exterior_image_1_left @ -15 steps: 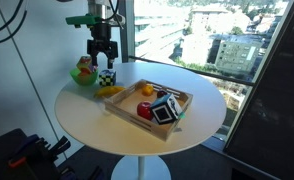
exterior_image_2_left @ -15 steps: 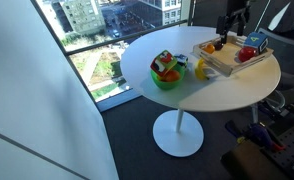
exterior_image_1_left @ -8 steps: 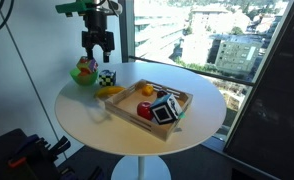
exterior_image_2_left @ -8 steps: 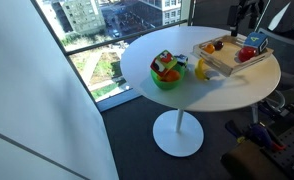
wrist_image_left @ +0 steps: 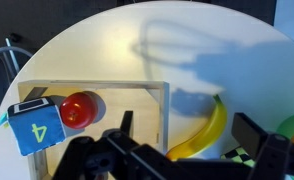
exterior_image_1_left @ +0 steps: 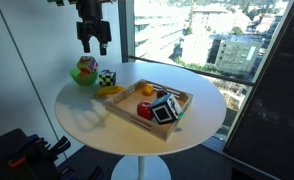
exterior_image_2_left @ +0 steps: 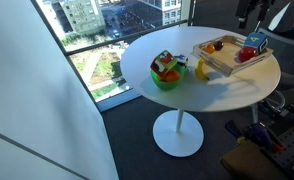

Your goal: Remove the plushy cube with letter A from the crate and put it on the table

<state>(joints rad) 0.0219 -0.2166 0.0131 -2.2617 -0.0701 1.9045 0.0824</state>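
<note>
Cube rests on table (pincer above, spread, empty).

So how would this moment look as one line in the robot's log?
gripper: open, empty, raised | small cube: on table, outside crate | task: looks done

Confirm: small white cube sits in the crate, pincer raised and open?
Wrong: the small cube sits on the table, outside the crate, as an exterior view shows. The pincer is raised and open.
</note>
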